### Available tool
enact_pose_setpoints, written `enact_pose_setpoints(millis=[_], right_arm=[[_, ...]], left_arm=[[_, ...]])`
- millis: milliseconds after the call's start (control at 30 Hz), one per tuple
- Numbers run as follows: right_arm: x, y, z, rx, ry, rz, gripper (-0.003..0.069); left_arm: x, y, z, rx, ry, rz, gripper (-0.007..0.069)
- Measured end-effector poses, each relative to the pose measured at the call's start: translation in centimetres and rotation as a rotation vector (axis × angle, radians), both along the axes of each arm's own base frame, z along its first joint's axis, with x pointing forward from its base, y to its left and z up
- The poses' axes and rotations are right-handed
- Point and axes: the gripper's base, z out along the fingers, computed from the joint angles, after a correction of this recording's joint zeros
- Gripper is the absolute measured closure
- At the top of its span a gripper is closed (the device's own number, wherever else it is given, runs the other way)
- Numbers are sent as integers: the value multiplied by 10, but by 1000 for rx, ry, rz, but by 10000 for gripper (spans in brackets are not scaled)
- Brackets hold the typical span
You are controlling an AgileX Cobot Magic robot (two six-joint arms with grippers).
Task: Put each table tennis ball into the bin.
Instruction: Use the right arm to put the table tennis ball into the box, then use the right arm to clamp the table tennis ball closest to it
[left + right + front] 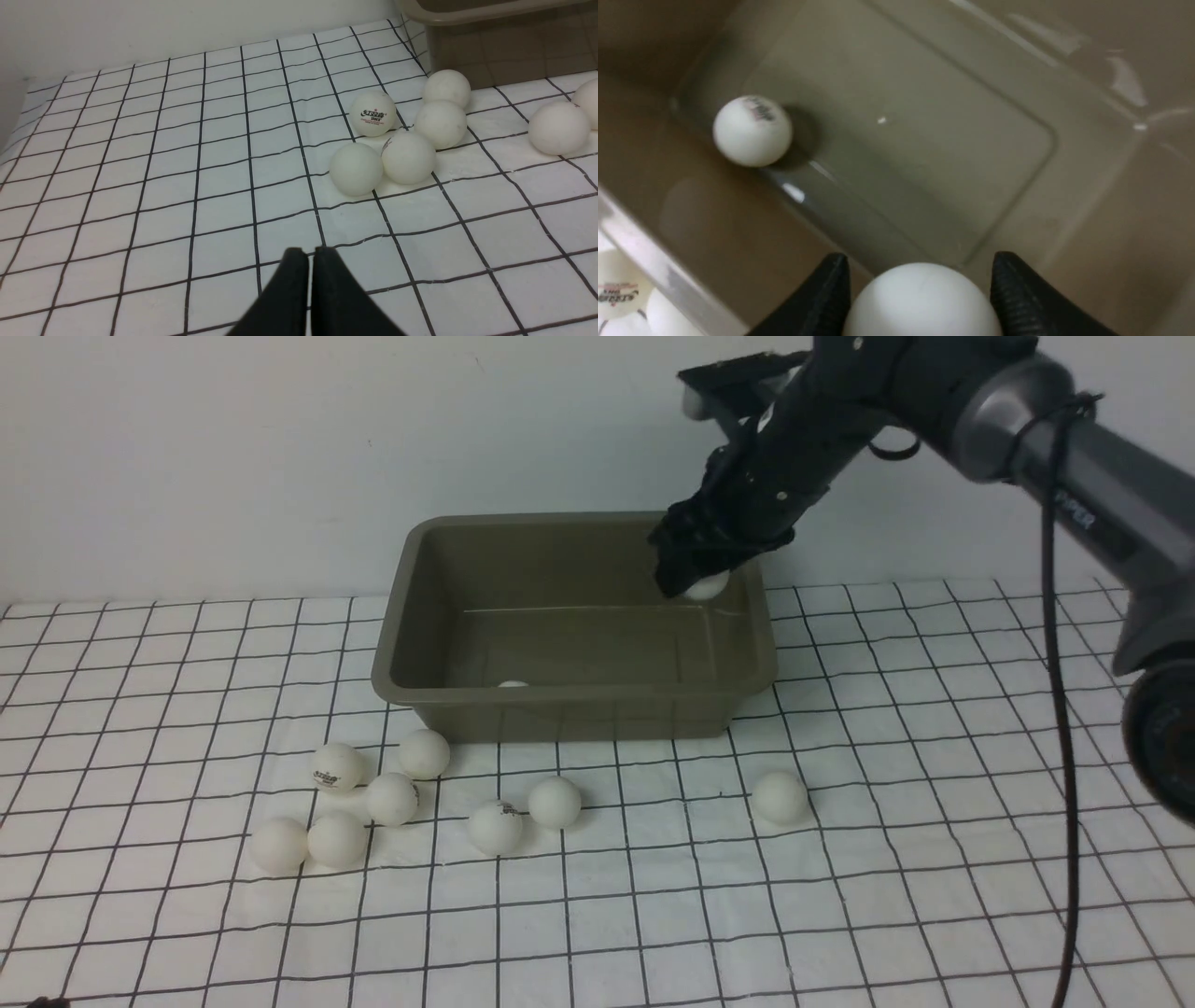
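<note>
The olive-grey bin (579, 711) stands on the checked cloth. My right gripper (689, 581) hangs over its far right corner, shut on a table tennis ball (707, 586). The right wrist view shows that ball (922, 301) between the two black fingers (827, 289), above the bin floor (924, 140). One ball (752, 131) with a logo lies inside by the near wall, just showing in the front view (513, 684). Several balls lie on the cloth in front of the bin, a cluster at left (392, 799) and one apart at right (780, 797). My left gripper (310, 252) is shut and empty, low over the cloth, apart from the cluster (356, 168).
The cloth is white with a black grid and covers the table up to a white back wall. The right arm's black cable (1060, 709) hangs down on the right side. The bin's corner (467, 14) shows beyond the balls in the left wrist view.
</note>
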Motion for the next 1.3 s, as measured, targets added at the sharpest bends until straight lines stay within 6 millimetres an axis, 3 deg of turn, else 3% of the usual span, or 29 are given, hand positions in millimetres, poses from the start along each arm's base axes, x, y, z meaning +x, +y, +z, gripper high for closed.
enact_pose_setpoints(millis=[267, 500, 667, 767, 967, 1033, 1100, 1300], right_arm=[[-3, 10, -9, -28, 5, 29, 300], [-3, 10, -9, -31, 4, 29, 216], [-3, 6, -3, -58, -19, 23, 204], [-6, 0, 16, -84, -69, -2, 204], [-22, -21, 80, -57, -184, -90, 204], [-39, -37, 114, -30, -230, -128, 202], [-56, -51, 134, -40, -250, -147, 202], [-89, -69, 129, -95, -186, -151, 202]], left_arm=[[0, 0, 0, 0, 0, 0, 629], [0, 0, 0, 0, 0, 0, 629], [0, 0, 0, 0, 0, 0, 629], [0, 0, 0, 0, 0, 0, 629], [0, 0, 0, 0, 0, 0, 629], [0, 0, 0, 0, 0, 0, 629], [0, 0, 0, 0, 0, 0, 629], [0, 0, 0, 0, 0, 0, 629]])
